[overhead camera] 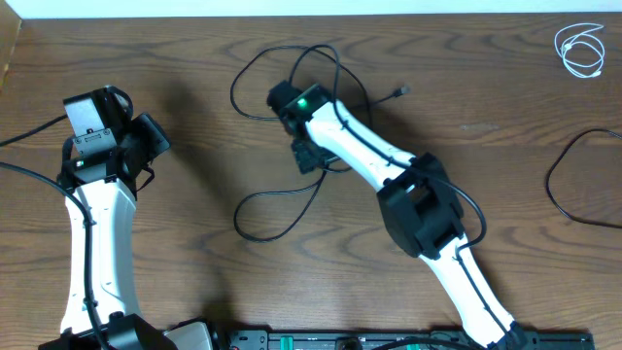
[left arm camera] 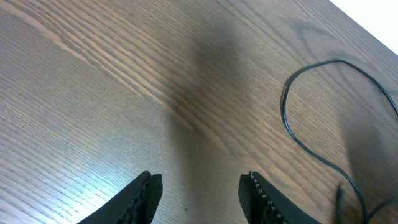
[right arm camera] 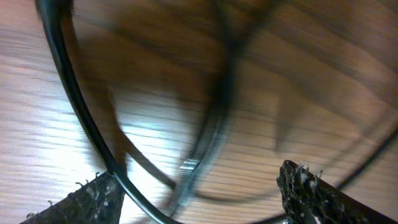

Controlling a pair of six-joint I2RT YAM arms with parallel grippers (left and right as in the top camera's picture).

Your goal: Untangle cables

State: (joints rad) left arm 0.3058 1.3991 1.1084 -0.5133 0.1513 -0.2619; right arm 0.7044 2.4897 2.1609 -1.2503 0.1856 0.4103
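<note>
The long black cable (overhead camera: 277,209) lies in loose overlapping loops at the table's middle, with a plug end (overhead camera: 401,91) pointing right. The white cable (overhead camera: 581,49) is coiled apart at the far right corner. My right gripper (overhead camera: 311,157) is open low over the black tangle. In the right wrist view, black strands (right arm camera: 81,112) and a blurred plug tip (right arm camera: 189,165) lie between its spread jaws (right arm camera: 199,193). My left gripper (overhead camera: 148,144) is open and empty over bare wood, left of the tangle. Its wrist view shows the open jaws (left arm camera: 200,193) and a black cable loop (left arm camera: 298,134) to their right.
Another thin black cord loop (overhead camera: 569,185) runs off the right edge. Thick black arm wires (overhead camera: 24,136) trail at the left. The arm bases and a black rail (overhead camera: 292,340) stand along the front edge. The table's far edge (overhead camera: 292,12) is at the top.
</note>
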